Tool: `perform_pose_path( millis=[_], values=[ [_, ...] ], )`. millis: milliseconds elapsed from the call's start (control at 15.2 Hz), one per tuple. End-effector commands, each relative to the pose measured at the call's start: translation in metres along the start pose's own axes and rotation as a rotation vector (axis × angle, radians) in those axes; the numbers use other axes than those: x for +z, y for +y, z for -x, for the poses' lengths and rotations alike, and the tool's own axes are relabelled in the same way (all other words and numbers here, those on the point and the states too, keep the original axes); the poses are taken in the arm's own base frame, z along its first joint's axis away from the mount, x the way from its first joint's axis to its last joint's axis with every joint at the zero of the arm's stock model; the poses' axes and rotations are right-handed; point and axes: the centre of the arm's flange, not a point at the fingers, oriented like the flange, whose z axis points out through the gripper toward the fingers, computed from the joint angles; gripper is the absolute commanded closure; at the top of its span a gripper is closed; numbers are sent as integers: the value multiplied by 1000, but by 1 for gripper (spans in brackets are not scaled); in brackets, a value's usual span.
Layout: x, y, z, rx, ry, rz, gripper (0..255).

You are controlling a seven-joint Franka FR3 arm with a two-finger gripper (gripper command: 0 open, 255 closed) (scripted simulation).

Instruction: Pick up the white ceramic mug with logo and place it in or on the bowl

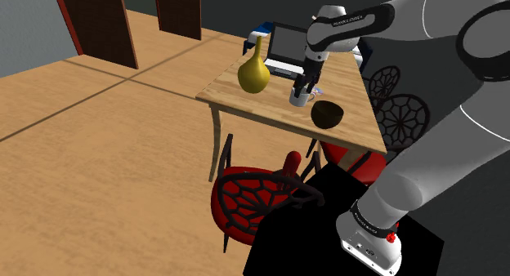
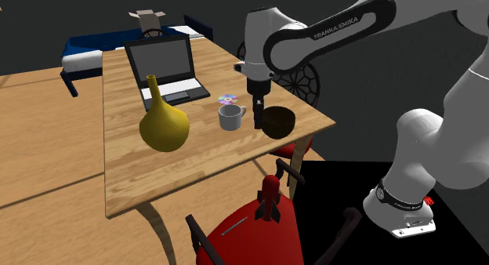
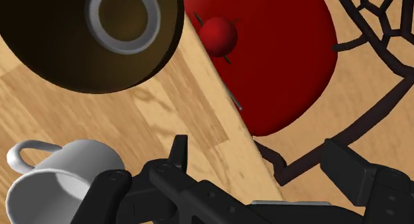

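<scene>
1. Our pincer point(image 2: 257, 121) hangs by the bowl point(image 2: 277, 122), fingers point(image 3: 179, 160) wide apart, holding nothing. We think it is open so it can fit around the mug.
2. The mug point(image 2: 230, 117) stands upright on the table point(image 2: 141, 169), near the bowl, outside the fingers.
3. The wrist view shows the gap between the fingers. The second exterior view shows the pincer between mug and bowl.
</scene>
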Motion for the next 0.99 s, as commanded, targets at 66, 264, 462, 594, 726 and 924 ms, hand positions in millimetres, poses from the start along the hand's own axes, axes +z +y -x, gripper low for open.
perform_pose_path(
  millis=[66, 264, 462, 594, 726, 924],
  values=[
    [18, 26, -22, 15, 11, 19, 0],
    [31, 51, -46, 30, 21, 36, 0],
    [44, 77, -69, 45, 32, 53, 0],
    [52, 94, -84, 56, 39, 65, 0],
    [60, 112, -99, 66, 45, 76, 0],
    [70, 124, -109, 73, 50, 84, 0]
  ],
)
